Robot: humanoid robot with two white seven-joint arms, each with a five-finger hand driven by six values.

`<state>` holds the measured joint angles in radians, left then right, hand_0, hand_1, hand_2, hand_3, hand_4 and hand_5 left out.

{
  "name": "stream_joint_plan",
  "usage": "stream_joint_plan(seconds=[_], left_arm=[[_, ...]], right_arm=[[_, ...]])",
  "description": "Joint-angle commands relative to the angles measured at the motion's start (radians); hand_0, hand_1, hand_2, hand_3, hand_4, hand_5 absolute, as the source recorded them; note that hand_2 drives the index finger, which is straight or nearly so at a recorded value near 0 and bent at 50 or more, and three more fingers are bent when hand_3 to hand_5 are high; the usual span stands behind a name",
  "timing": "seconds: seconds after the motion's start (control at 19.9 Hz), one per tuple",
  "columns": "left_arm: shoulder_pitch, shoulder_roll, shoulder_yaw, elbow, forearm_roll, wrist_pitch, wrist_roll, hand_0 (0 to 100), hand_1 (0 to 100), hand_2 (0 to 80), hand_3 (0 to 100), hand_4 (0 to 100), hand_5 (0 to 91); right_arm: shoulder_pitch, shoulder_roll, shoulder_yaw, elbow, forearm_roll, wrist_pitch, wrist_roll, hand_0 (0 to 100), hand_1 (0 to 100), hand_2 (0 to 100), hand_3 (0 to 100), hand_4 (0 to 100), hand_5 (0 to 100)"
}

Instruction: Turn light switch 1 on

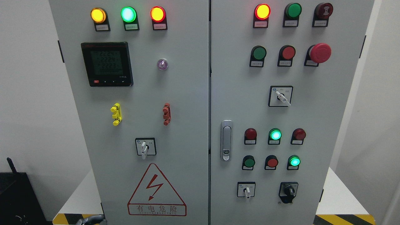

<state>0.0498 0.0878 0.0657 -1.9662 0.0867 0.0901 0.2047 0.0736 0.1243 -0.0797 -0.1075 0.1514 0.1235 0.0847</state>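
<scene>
Four rotary switches are counted on the grey two-door cabinet [187,103]: one on the left door [145,147], three on the right door [280,97]. Which is light switch 1 cannot be told. The cabinet is stood on a white platform [337,193], flanked by white walls [28,93]. The left hand [90,220] is barely glimpsed at the bottom edge; its grasp cannot be told.

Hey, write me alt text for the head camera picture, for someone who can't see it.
A grey two-door electrical cabinet fills the view, covered in indicator lamps, push buttons and rotary switches. The left door carries a digital meter and a lightning warning sign; the right door has a red emergency stop.
</scene>
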Motion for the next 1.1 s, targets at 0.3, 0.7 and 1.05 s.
stream_joint_plan(seconds=[0.3,0.7,1.05], left_arm=[[-0.237,-0.063,-0.222,-0.099,-0.045,0.232,0.104,5,71,62.9,84,80,68.9],[-0.26,-0.12,-0.248,-0.094,-0.13,0.345,0.15,1,73,61.0,82,80,68.6],[-0.263,-0.154,-0.231,-0.077,-0.136,0.356,0.203,0,73,59.1,82,80,68.3]], right_arm=[[0.0,0.0,0.0,0.0,0.0,-0.001,0.0,30,0,0,0,0,0],[0.0,0.0,0.0,0.0,0.001,-0.001,0.0,30,0,0,0,0,0],[0.0,0.0,0.0,0.0,-0.001,-0.001,0.0,30,0,0,0,0,0]])
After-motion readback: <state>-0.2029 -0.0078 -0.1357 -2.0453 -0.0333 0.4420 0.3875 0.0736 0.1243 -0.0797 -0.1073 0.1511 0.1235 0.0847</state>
